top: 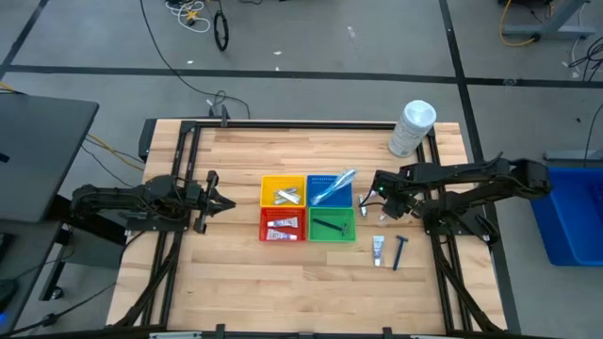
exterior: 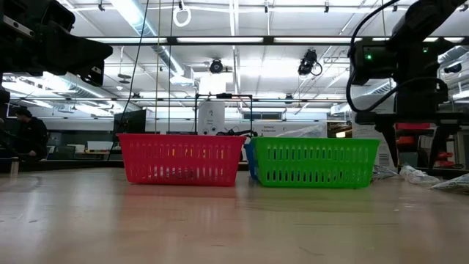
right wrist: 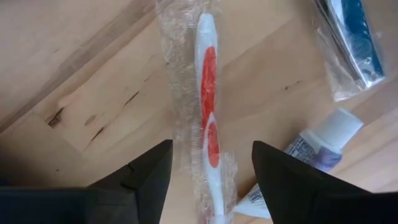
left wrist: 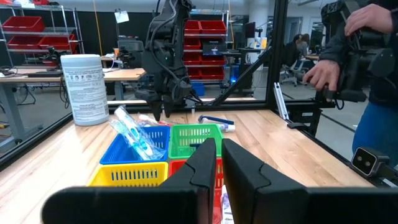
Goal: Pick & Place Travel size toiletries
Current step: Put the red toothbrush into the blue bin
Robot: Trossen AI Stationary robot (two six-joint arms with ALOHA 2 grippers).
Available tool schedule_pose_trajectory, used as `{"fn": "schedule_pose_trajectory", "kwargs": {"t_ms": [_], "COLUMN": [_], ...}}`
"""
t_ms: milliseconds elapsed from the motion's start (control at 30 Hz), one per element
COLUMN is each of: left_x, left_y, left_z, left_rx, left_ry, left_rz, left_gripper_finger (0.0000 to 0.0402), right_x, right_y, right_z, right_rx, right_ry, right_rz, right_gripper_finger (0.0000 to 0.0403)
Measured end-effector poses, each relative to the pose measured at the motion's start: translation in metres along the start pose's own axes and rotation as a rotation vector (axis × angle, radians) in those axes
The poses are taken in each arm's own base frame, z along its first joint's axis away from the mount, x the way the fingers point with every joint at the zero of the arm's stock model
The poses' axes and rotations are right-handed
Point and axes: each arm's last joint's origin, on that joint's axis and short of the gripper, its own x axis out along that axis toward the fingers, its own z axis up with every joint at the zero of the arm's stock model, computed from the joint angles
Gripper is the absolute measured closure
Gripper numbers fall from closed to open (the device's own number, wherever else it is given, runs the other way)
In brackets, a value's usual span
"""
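Four small plastic baskets (top: pixel 307 208) already hold toiletries; at their 3 o'clock a wrapped red-and-white toothbrush (right wrist: pixel 208 118), a white tube (top: pixel 378 249) and a dark razor (top: pixel 399 252) still wait on the wooden surface (top: pixel 236 273). Right pincer (right wrist: pixel 210 171) hangs spread over the toothbrush; left pincer (left wrist: pixel 217 163), pressed together, idles at the baskets' 9 o'clock.

Left gripper (left wrist: pixel 214 163) fingers nearly together beside four baskets (left wrist: pixel 194 139); toothbrushes (left wrist: pixel 134 134) fill the blue one

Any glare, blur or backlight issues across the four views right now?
Low view: bright ceiling lights backlight the scene, arms read as dark silhouettes, and the tabletop near the lens is soft with sheen. Right wrist view: the right gripper is close and dark; the wrapped toothbrush shows wrapper glare. Left wrist view: the left gripper looms large and near. High view: even light, faint shadows.
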Motion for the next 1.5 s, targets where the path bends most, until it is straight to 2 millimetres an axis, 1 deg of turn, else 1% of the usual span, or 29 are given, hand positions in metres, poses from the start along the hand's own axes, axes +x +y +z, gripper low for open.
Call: {"fn": "schedule_pose_trajectory", "kwargs": {"t_ms": [167,533,700,867,1000,1500], "left_x": [0.0,0.0,0.0,0.0,0.0,0.0], "left_y": [0.0,0.0,0.0,0.0,0.0,0.0], "left_z": [0.0,0.0,0.0,0.0,0.0,0.0], "left_rx": [0.0,0.0,0.0,0.0,0.0,0.0], "left_ry": [0.0,0.0,0.0,0.0,0.001,0.001], "left_rz": [0.0,0.0,0.0,0.0,0.0,0.0], "left_gripper_finger": [0.0369,0.0369,0.0369,0.0369,0.0369,0.0369], "right_x": [0.002,0.011,0.017,0.018,0.018,0.022], "right_y": [-0.001,-0.006,-0.003,-0.002,-0.002,0.001], "right_z": [0.0,0.003,0.002,0.002,0.002,0.001], "right_rx": [-0.001,-0.001,0.008,0.006,0.004,0.002], "right_ry": [0.005,0.01,0.012,0.012,0.012,0.014], "right_rz": [0.013,0.025,0.029,0.029,0.029,0.038], "right_gripper_finger": [0.0172,0.0192,0.0188,0.0189,0.0206,0.0298]}}
